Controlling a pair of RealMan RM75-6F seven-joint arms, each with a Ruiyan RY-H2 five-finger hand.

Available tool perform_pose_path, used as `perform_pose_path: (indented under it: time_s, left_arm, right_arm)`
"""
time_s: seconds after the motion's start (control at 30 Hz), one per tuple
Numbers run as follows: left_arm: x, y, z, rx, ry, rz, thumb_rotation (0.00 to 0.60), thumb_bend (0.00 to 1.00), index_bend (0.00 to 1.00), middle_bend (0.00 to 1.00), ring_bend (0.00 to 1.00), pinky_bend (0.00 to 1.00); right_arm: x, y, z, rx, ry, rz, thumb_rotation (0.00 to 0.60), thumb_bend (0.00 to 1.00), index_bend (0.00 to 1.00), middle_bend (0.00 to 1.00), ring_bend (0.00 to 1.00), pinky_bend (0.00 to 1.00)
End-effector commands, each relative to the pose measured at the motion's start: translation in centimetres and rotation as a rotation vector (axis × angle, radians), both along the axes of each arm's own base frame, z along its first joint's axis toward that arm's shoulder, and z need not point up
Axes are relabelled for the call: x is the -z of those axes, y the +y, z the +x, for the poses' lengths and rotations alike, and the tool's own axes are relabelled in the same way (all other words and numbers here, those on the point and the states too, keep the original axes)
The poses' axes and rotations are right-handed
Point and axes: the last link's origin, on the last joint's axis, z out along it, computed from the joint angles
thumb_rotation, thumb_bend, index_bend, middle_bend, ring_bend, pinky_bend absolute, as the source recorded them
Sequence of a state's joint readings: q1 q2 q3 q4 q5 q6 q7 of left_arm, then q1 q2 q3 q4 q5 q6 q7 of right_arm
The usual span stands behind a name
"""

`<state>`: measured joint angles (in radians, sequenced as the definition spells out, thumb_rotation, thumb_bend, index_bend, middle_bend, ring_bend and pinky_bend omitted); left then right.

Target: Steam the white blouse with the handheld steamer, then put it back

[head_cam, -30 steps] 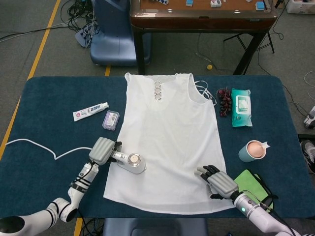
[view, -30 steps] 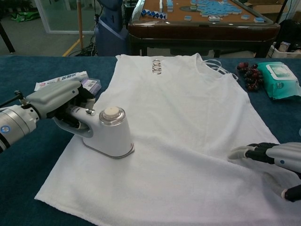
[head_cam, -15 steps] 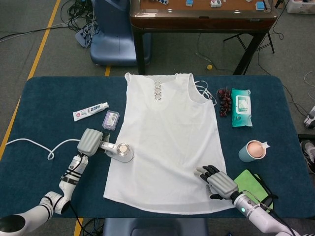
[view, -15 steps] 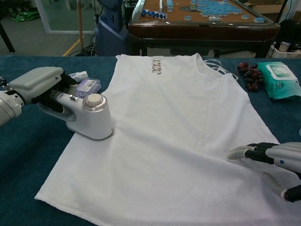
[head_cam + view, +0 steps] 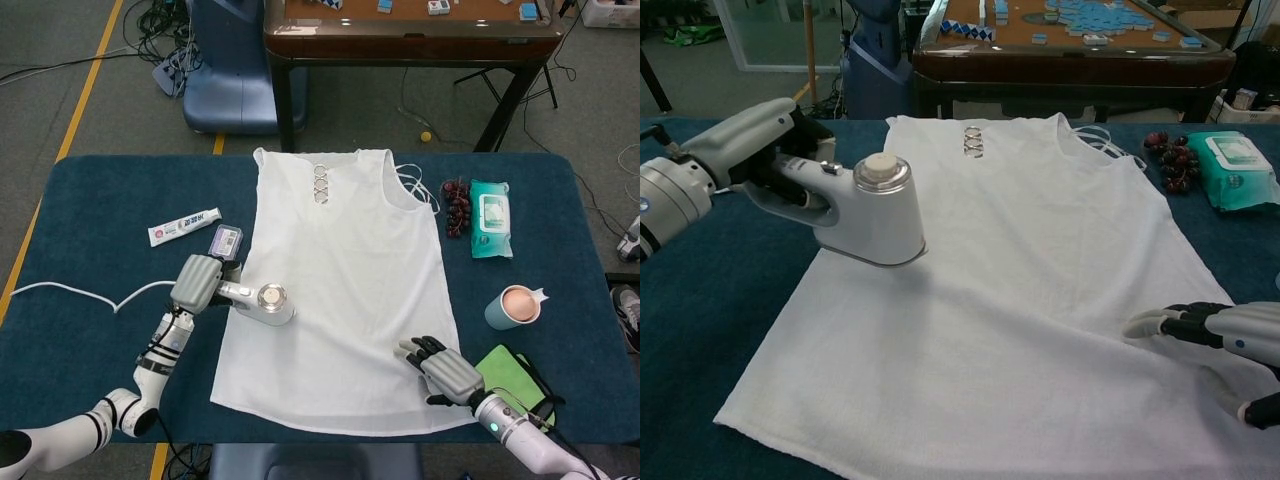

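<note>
White blouse [image 5: 340,290] spread flat on the blue table [image 5: 90,220], neckline toward the far edge, hem toward the near edge, long axis running far to near. Handheld steamer [image 5: 262,304] gripped by the left hand [image 5: 200,283], fingers wrapped around its handle; steamer head over the blouse's left side edge, roughly midway along its length, handle pointing out toward the table's left edge. From the chest view, base of the steamer [image 5: 872,214] apparently lifted slightly off the cloth, though contact hard to judge from this angle. White cord [image 5: 70,294] trailing away across the left part of the table.

Right hand [image 5: 445,367] resting on the blouse near its right hem corner, fingers spread and flat, holding nothing, seemingly pinning the cloth. Left hand clearly the one placed for steaming; bulk of unsteamed cloth lying to the right of the steamer head, toward the blouse's middle.

Compared with half a second ago: steamer shifted rightward, further onto the blouse, and raised in the chest view. Right hand unchanged.

Elsewhere: tube [image 5: 184,226] and small pack [image 5: 225,243] near the left side, grapes [image 5: 456,205] and wipes [image 5: 491,217] near the far right, cup [image 5: 514,306] and green cloth [image 5: 511,372] toward the right edge.
</note>
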<state>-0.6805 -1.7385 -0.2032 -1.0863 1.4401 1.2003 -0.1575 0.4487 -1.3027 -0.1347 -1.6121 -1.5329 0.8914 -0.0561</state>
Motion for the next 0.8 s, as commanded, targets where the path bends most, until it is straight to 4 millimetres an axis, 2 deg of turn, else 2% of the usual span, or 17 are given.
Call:
perform_pose_path:
  time_s: [0.03, 0.23, 0.47, 0.63, 0.8]
  left_arm:
    - [0.9, 0.1, 2.1, 0.021, 0.007, -0.005, 0.6, 0.2, 0.87, 0.77, 0.67, 0.64]
    - [3.4, 0.2, 3.4, 0.048, 0.059, -0.007, 0.6, 0.2, 0.87, 0.77, 0.67, 0.64]
    - [5.7, 0.5, 3.3, 0.065, 0.123, 0.001, 0.6, 0.2, 0.87, 0.77, 0.66, 0.64]
    - [6.6, 0.7, 2.7, 0.058, 0.149, -0.002, 0.6, 0.2, 0.87, 0.77, 0.66, 0.64]
    - [6.7, 1.3, 1.9, 0.039, 0.156, 0.01, 0.6, 0.2, 0.87, 0.77, 0.66, 0.64]
  right_arm:
    - [-0.1, 0.0, 0.0, 0.001, -0.001, -0.003, 0.491, 0.78, 0.0, 0.07, 0.0, 0.0]
    - [-0.2, 0.1, -0.1, 0.005, -0.002, -0.007, 0.492, 0.78, 0.0, 0.07, 0.0, 0.0]
    - [-0.1, 0.1, -0.2, 0.006, -0.002, -0.003, 0.493, 0.78, 0.0, 0.07, 0.0, 0.0]
    - [0.0, 0.1, -0.1, 0.002, -0.003, -0.002, 0.49, 0.78, 0.0, 0.07, 0.0, 0.0]
    - [0.0, 0.1, 0.0, 0.002, -0.004, -0.002, 0.492, 0.78, 0.0, 0.07, 0.0, 0.0]
